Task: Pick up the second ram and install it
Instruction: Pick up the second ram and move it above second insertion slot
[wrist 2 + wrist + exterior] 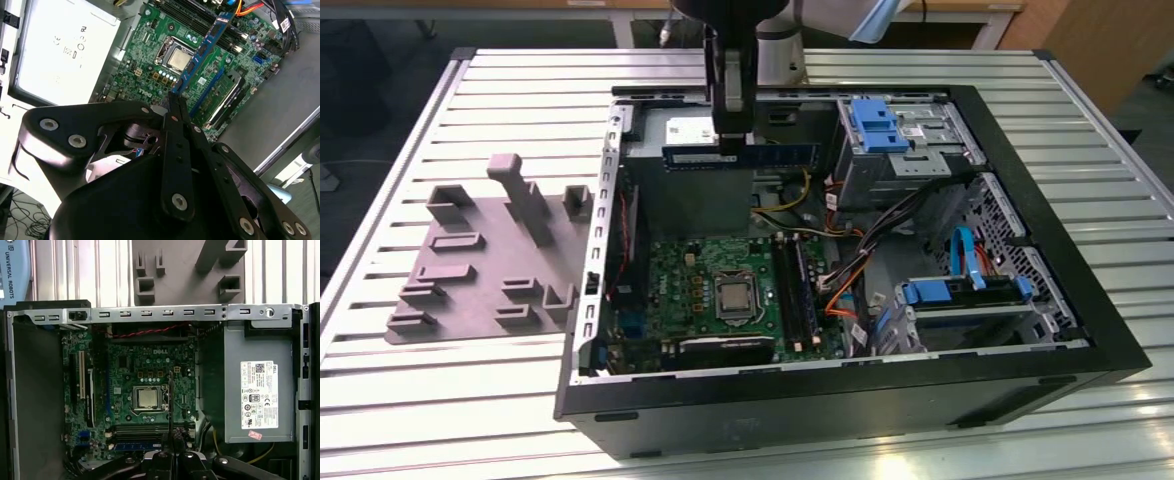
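The pincer point(736, 146) is pinching the second ram point(787, 156), holding it on edge above the open computer case point(854, 400), well apart from the black slots point(795, 285). Any tilt in that narrow grip could be risking a crooked, jammed insertion.

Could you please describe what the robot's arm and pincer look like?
The pincer is matte black: flat, rounded linkage bars joined by silver pins, tapering to two slim, straight fingers. In the exterior view the arm is silver-grey with dark sections.
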Robot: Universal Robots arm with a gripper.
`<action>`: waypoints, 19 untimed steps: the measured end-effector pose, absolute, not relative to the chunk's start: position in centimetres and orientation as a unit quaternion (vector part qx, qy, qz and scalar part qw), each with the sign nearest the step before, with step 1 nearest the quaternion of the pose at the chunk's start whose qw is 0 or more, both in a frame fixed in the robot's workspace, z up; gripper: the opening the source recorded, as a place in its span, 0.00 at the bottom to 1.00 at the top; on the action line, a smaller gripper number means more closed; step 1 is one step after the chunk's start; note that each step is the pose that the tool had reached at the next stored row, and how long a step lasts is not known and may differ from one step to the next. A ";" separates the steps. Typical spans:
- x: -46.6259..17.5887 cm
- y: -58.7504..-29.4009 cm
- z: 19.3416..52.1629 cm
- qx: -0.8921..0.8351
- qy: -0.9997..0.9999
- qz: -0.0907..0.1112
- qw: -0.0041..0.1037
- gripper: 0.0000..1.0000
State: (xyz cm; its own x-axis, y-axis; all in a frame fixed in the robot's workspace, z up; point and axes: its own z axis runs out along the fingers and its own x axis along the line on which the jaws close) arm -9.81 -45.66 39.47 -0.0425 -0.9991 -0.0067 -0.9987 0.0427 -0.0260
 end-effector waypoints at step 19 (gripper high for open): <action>-9.4 -45.7 37.4 -0.687 0.727 -0.007 0.011 0.11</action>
